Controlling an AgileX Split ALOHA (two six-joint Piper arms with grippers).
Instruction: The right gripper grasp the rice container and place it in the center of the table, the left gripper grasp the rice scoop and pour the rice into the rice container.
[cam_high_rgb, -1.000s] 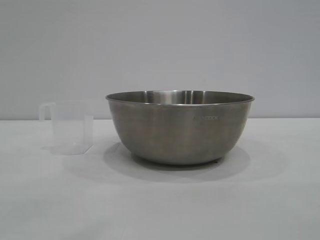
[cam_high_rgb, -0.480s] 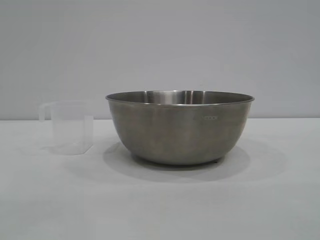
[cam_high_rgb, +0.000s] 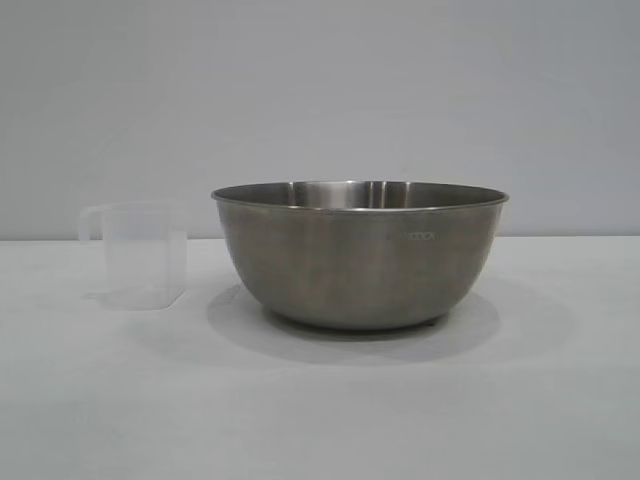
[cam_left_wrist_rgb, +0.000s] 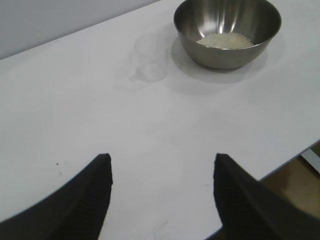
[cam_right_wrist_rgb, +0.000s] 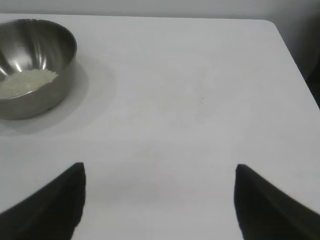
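The rice container (cam_high_rgb: 360, 255), a wide steel bowl, stands in the middle of the white table (cam_high_rgb: 320, 410). Off-white rice (cam_left_wrist_rgb: 224, 40) lies in its bottom, seen also as rice (cam_right_wrist_rgb: 24, 82) in the right wrist view. The rice scoop (cam_high_rgb: 140, 255), a clear cup with a loop handle, stands upright left of the bowl; it shows faintly as the rice scoop (cam_left_wrist_rgb: 147, 62) in the left wrist view. My left gripper (cam_left_wrist_rgb: 162, 162) is open over bare table, far from both. My right gripper (cam_right_wrist_rgb: 160, 170) is open too, away from the rice container (cam_right_wrist_rgb: 32, 67). Neither arm shows in the exterior view.
The table's edge (cam_left_wrist_rgb: 280, 165) runs close to the left gripper, with floor beyond it. A rounded table corner (cam_right_wrist_rgb: 272, 25) lies ahead of the right gripper. A plain grey wall (cam_high_rgb: 320, 100) stands behind the table.
Bowl and scoop stand where they stood a second ago. No arm shows in the earlier frames.
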